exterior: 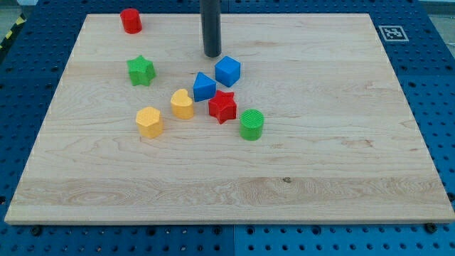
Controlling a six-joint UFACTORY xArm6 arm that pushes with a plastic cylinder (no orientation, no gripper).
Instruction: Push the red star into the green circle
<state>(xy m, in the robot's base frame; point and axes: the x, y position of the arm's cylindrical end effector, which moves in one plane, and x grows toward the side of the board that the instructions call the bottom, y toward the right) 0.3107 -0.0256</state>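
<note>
The red star [222,107] lies near the middle of the wooden board, just left of and slightly above the green circle [251,124]; a narrow gap seems to separate them. My tip [212,55] is the lower end of a dark rod that comes down from the view's top. It rests above the red star, just up-left of the blue cube [228,71], with a small gap to it.
A blue triangular block [204,87] touches the red star's upper left. A yellow heart [182,104] and a yellow hexagon [149,121] lie to the left. A green star [141,70] and a red cylinder [131,20] are at upper left. The board [320,178] sits on a blue pegboard.
</note>
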